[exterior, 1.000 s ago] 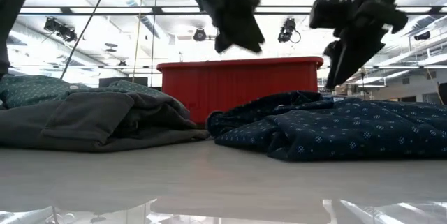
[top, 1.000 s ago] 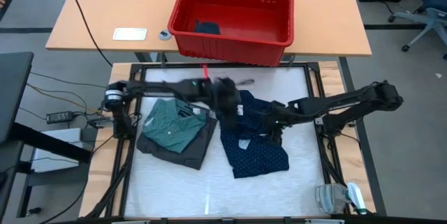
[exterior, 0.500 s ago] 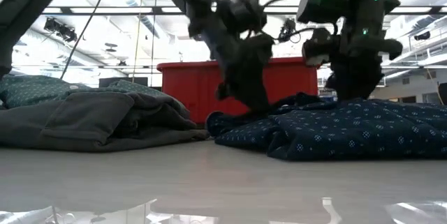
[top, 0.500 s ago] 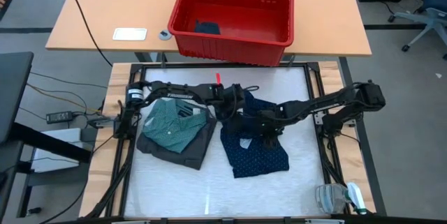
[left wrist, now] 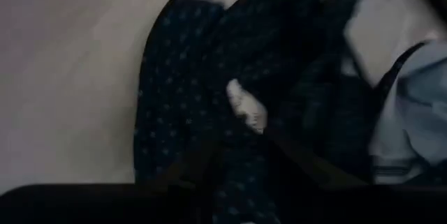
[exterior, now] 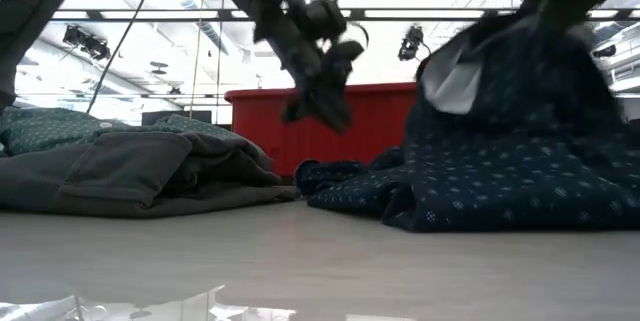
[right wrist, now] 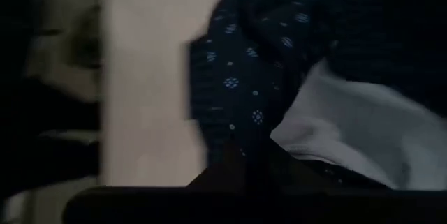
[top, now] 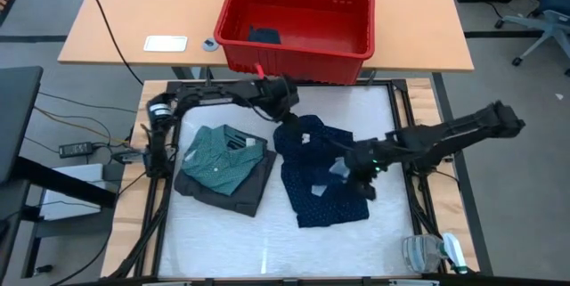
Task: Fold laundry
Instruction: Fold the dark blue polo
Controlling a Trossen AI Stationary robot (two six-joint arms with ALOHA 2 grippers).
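A navy dotted shirt (top: 321, 192) lies in the middle of the white mat; its right part is raised in my right gripper (top: 361, 179), which is shut on it. My left gripper (top: 287, 101) hangs open just above the shirt's far left corner, clear of the cloth in the low view (exterior: 318, 111). A folded teal-green collared shirt (top: 221, 154) rests on a charcoal grey piece (top: 240, 192) at the mat's left. Another dark piece (top: 264, 34) lies in the red basket (top: 356, 45). My right gripper holds the navy shirt by a fold of cloth (right wrist: 244, 137) at its right side, coming from above and slanting down. One layer or several, I cannot tell. The raised part (exterior: 520, 81) stands up like a tent with its pale inner side (exterior: 450, 73) showing; the rest lies on the mat.
The red basket stands on the wooden table beyond the mat's far edge. A white card (top: 166, 43) and a small round object (top: 210, 44) lie left of it. A clear object (top: 432, 252) sits off the mat's near right corner. The mat's near part (top: 267, 232) is bare.
My right gripper came down onto the navy shirt, took hold, then rose toward the table's right, pulling the shirt's right part up off the mat while the rest stayed down. My left gripper came down from high above the shirt and drew back toward the far edge and the basket.
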